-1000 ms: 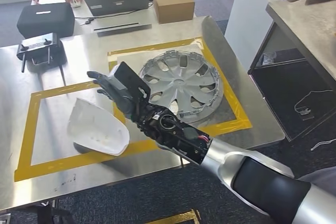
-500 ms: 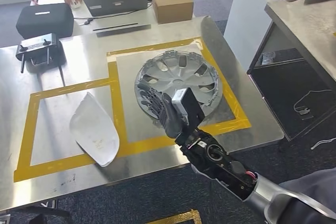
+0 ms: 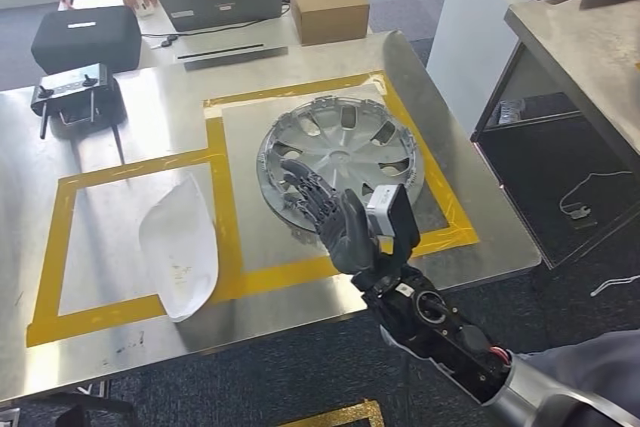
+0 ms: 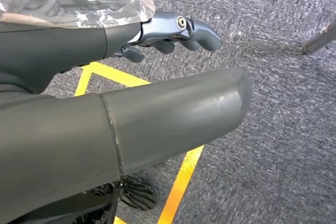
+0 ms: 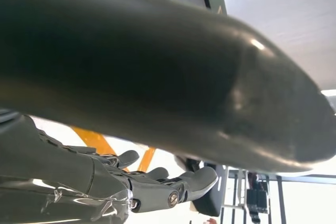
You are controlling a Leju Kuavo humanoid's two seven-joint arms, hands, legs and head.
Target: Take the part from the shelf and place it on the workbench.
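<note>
The right hand (image 3: 343, 222) hovers empty with fingers spread over the hubcap (image 3: 340, 152), the white part (image 3: 180, 247) lying well apart.

The right hand (image 3: 341, 219) was dark grey, with slim jointed fingers (image 3: 302, 187) and a white-faced black box behind it. Just behind the hand, the forearm (image 3: 441, 332) was black, with exposed round fittings and a red wire, ending in a silver sleeve. The left hand (image 4: 118, 114) had a thick matt-grey thumb and metallic blue-grey fingers (image 4: 186, 27) with a screw.
</note>
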